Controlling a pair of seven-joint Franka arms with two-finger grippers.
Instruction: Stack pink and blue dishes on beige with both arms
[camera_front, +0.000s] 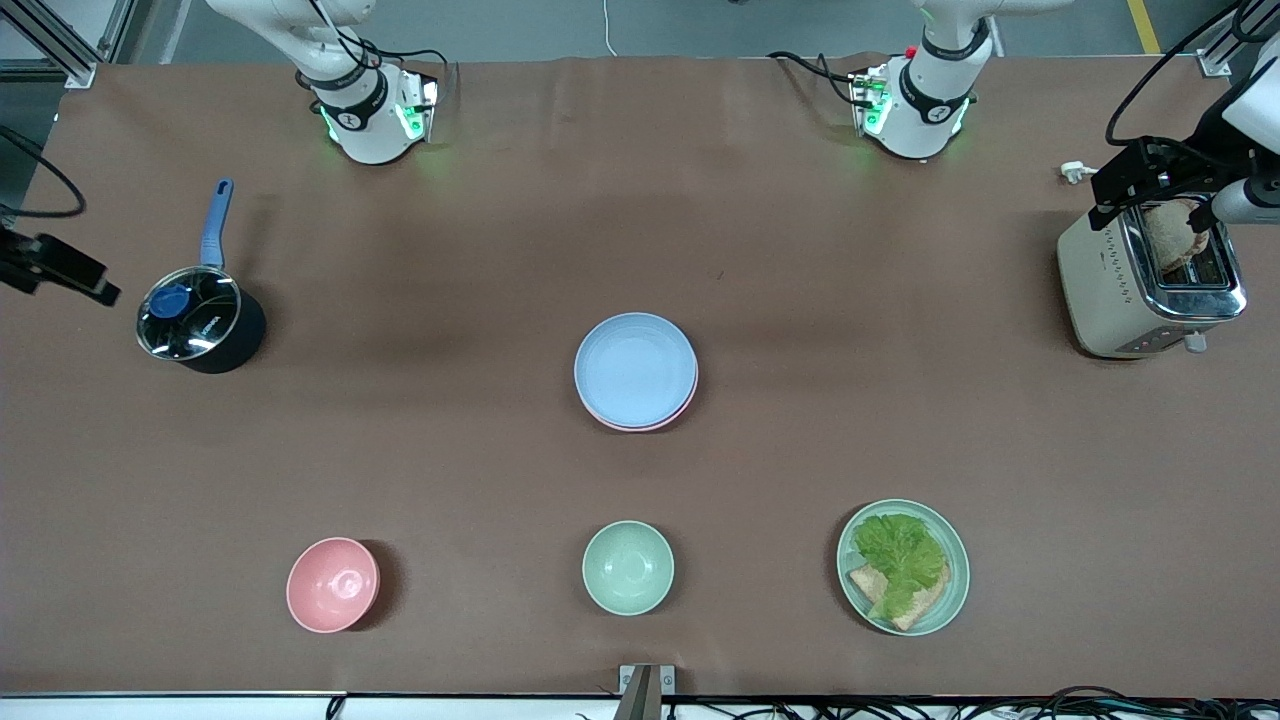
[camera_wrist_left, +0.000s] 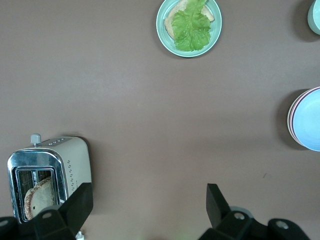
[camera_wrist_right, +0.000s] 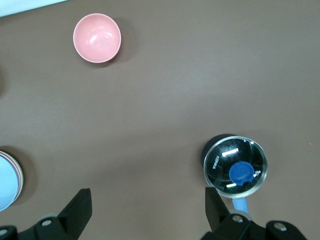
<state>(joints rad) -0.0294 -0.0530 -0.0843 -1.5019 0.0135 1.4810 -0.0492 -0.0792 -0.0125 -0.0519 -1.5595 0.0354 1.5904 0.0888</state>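
The pale blue plate (camera_front: 635, 368) lies on top of the pale pink plate (camera_front: 640, 427) at the middle of the table; the pink rim and a beige rim show beneath it. The beige plate is at the bottom of the stack; only its rim shows. In the left wrist view the blue plate (camera_wrist_left: 310, 122) shows at the edge, as it does in the right wrist view (camera_wrist_right: 4, 186). My left gripper (camera_front: 1150, 185) (camera_wrist_left: 150, 210) hangs open and empty over the toaster's end of the table. My right gripper (camera_front: 60, 272) (camera_wrist_right: 148, 210) hangs open and empty beside the pot.
A dark pot (camera_front: 195, 320) with a glass lid and blue handle stands toward the right arm's end. A toaster (camera_front: 1150, 285) holding bread stands toward the left arm's end. Nearer the front camera sit a pink bowl (camera_front: 333, 584), a mint bowl (camera_front: 628, 567) and a mint plate (camera_front: 955, 590) with lettuce and bread.
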